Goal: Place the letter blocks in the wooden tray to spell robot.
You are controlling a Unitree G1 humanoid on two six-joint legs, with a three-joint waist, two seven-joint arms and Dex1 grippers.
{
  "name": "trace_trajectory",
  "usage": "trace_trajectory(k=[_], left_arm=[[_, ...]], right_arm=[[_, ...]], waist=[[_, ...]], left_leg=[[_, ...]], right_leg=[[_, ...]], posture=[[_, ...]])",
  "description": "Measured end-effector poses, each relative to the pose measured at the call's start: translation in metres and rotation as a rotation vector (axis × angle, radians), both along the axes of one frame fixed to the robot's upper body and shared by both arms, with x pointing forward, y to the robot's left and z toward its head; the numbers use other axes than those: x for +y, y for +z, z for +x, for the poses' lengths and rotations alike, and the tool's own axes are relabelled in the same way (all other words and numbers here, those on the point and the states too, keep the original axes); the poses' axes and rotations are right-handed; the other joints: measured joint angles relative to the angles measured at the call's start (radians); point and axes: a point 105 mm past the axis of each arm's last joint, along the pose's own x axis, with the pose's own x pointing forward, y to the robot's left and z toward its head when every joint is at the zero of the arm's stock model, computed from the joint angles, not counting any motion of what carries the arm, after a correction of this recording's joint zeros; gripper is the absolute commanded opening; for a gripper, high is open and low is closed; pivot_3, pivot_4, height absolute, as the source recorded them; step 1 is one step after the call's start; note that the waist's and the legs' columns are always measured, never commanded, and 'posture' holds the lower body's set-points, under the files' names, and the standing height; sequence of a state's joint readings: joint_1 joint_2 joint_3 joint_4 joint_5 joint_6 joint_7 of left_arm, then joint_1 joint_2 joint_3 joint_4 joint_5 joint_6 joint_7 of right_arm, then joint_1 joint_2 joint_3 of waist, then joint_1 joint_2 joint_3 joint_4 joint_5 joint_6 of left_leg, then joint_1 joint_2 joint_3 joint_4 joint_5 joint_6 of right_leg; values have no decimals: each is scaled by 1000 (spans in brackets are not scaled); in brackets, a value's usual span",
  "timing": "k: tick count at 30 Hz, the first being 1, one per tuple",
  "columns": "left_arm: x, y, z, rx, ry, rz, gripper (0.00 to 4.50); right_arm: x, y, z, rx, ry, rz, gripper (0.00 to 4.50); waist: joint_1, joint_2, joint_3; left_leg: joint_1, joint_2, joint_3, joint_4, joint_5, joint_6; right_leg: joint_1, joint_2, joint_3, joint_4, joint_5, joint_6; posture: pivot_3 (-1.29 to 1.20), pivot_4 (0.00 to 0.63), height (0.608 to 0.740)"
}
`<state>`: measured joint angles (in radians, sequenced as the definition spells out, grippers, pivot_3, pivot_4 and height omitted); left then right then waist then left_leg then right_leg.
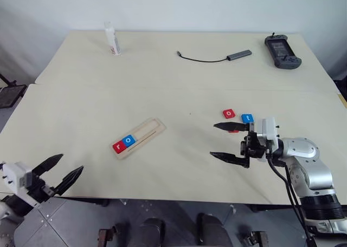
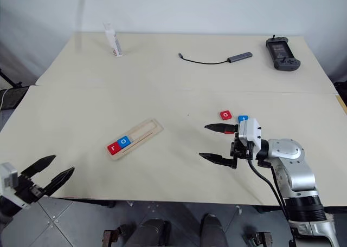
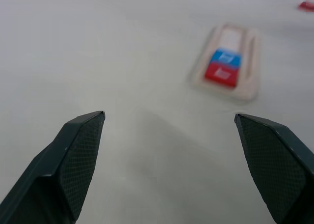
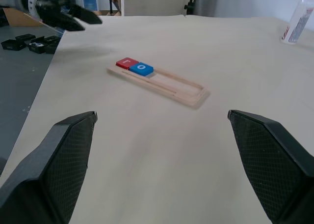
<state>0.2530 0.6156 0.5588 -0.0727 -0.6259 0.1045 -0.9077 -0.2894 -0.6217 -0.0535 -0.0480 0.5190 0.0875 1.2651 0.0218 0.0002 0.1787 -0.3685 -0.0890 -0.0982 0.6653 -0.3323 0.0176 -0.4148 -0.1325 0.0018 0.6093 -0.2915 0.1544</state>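
The wooden tray (image 1: 150, 129) lies slantwise at the table's middle left. At its near end sit a red letter block (image 1: 118, 146) marked "r" and, beside it, a blue one (image 1: 129, 140) marked "o". Loose on the table at the right lie a red block (image 1: 229, 114) and a blue block (image 1: 247, 118). A third red block (image 1: 234, 131) is partly hidden behind my right gripper (image 1: 213, 140). That gripper is open and empty, pointing left toward the tray. My left gripper (image 1: 70, 163) is open and empty over the table's near-left part, well short of the tray (image 3: 248, 49).
At the far side stand a white tube (image 1: 112, 39), a cable with a grey adapter (image 1: 238, 54) and a black handheld controller (image 1: 282, 51). A seam (image 1: 162, 86) crosses the table. Small black items (image 4: 29, 42) lie on the floor beyond the left edge.
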Motion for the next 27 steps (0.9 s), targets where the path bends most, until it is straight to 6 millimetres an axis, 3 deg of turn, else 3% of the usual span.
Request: trace_trajectory(k=[6, 11, 17, 27], left_arm=[[-27, 12, 29, 4, -125, 52, 4500], [-45, -6, 43, 84, -189, 119, 4500], [-50, -27, 58, 161, -192, 178, 4500], [-53, -32, 58, 163, -241, 241, 4500]], right_arm=[[3, 11, -9, -19, 27, 26, 4474], [2, 13, -11, -20, 3, 30, 4474], [0, 8, -13, 6, -26, 32, 4474], [1, 6, -15, 7, -53, 37, 4474]], waist=[[-9, 0, 0], [-17, 0, 0], [-23, 0, 0], [-22, 0, 0]], left_leg=[[0, 0, 0, -1, 0, 0], [0, 0, 0, -1, 0, 0], [0, 0, 0, -1, 0, 0], [0, 0, 0, -1, 0, 0]], right_leg=[[0, 1, 0, 2, 0, 0], [0, 1, -1, 2, 0, 0], [0, 1, -1, 3, 0, 0], [0, 0, -1, 2, 0, 0]], posture=[[0, 150, 740], [0, 150, 740], [0, 150, 740], [0, 150, 740]])
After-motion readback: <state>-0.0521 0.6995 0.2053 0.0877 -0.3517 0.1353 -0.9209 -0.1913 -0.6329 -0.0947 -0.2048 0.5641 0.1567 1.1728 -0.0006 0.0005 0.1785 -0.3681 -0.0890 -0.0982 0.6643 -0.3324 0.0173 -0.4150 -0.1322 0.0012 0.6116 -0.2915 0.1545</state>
